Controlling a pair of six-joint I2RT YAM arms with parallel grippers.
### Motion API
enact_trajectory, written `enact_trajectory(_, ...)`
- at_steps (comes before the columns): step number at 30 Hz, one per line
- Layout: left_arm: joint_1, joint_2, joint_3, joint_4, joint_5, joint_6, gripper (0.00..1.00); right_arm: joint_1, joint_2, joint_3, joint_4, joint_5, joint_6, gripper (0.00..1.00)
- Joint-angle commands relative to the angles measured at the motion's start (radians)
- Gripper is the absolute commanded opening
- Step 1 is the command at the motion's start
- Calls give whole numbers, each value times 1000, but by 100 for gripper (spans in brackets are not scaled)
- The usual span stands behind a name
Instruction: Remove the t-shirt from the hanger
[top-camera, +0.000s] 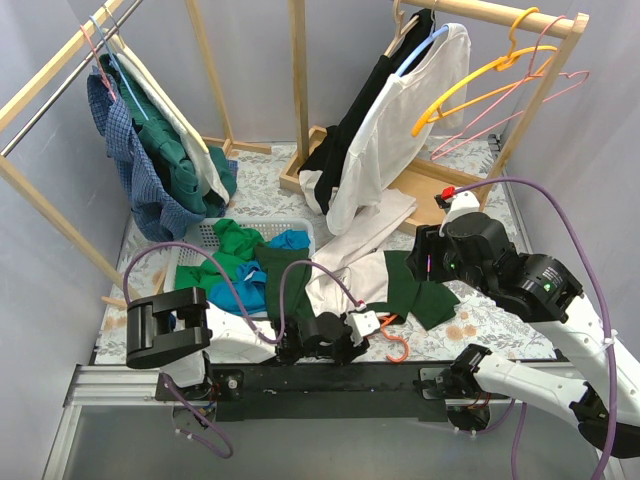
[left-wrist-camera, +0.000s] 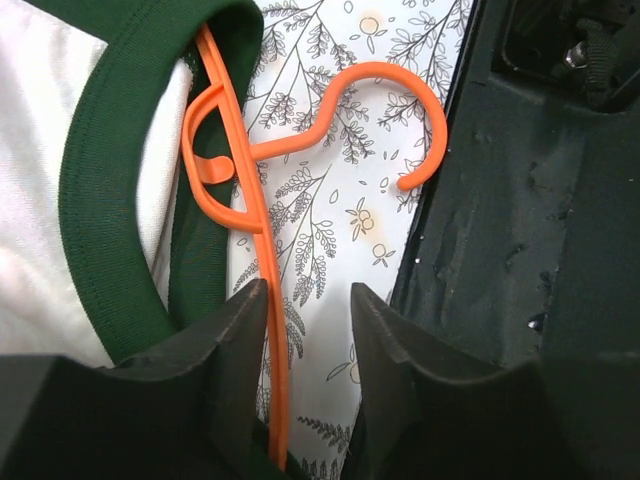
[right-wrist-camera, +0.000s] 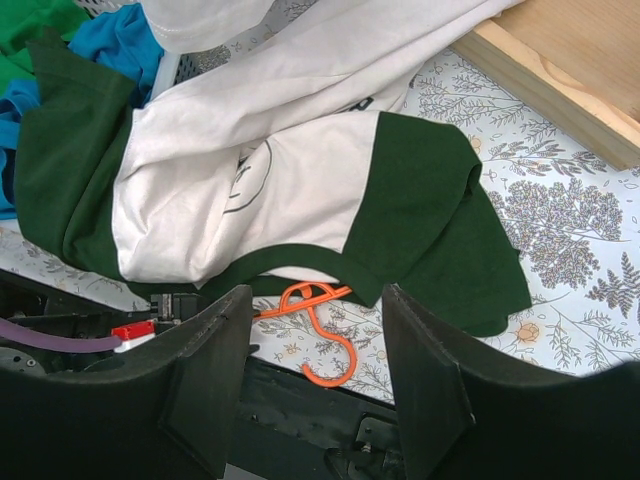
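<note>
The t-shirt (top-camera: 350, 270), white with dark green sleeves and collar, lies crumpled on the floral tablecloth. An orange hanger (top-camera: 397, 345) pokes out from under its collar at the near edge. In the left wrist view the hanger (left-wrist-camera: 250, 160) runs down past the green collar (left-wrist-camera: 100, 200), and its thin arm passes between the fingers of my left gripper (left-wrist-camera: 310, 300). That arm lies against the left finger, with a gap to the right one. My right gripper (right-wrist-camera: 315, 295) hovers open above the t-shirt (right-wrist-camera: 260, 190) and the hanger's hook (right-wrist-camera: 325, 330), holding nothing.
A white basket (top-camera: 210, 232) with green and blue clothes sits left of the t-shirt. Wooden racks stand at the back: the left one (top-camera: 150, 140) holds several garments, the right one (top-camera: 380, 130) holds black and white shirts and empty yellow and pink hangers (top-camera: 480, 85). A black rail (left-wrist-camera: 520, 200) borders the near edge.
</note>
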Motion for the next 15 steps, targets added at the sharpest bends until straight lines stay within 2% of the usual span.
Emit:
enact_trajectory(1,-3,35,14,56,0,-9,36,-5,-13,34,17,22,11,61)
enact_trajectory(6,-4,84,17,58,-32,-12,35,-5,-25,31,14,17,12,60)
enact_trajectory(13,-4,100,39,36,-103,0,47,-7,-42,14,21,12,14,60)
enact_trajectory(15,-4,113,62,16,-103,6,43,-5,-42,17,21,12,11,59)
